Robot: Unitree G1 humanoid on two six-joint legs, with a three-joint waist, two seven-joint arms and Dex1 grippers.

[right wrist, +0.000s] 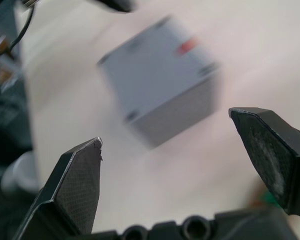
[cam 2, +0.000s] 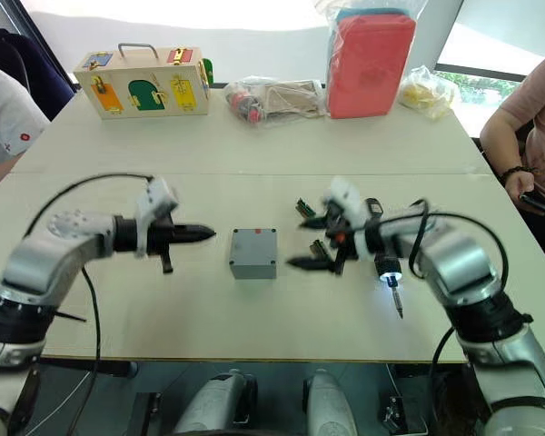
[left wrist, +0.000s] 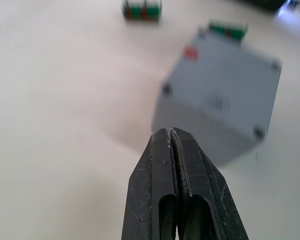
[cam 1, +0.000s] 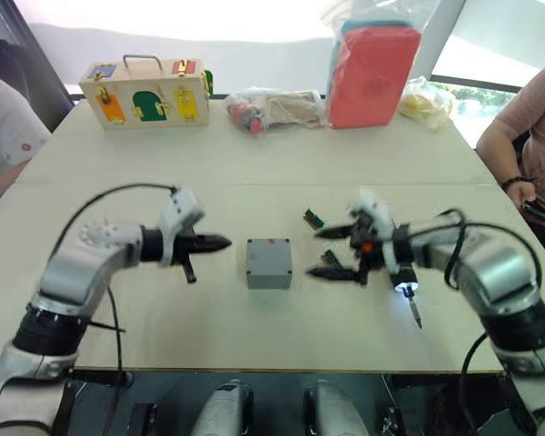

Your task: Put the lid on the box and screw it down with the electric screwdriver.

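The electric screwdriver (cam 1: 409,289) lies nearest, right of the lidded box (cam 1: 269,262); left gripper (cam 1: 220,242) jaws pressed together, right gripper (cam 1: 331,252) jaws spread.

You've got a pale table (cam 1: 163,336) carrying the grey box (cam 1: 269,263) mid-front, electric screwdriver (cam 1: 409,292) and small green connectors (cam 1: 313,218) to its right, wooden latch box (cam 1: 145,93), clear bags (cam 1: 277,109) and red pouch (cam 1: 372,74) along the far edge.

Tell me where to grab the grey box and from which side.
Grip the box across its two flat side walls, coming from the right, where the open right gripper already faces it. It sits upright with its lid on, so the walls are free.
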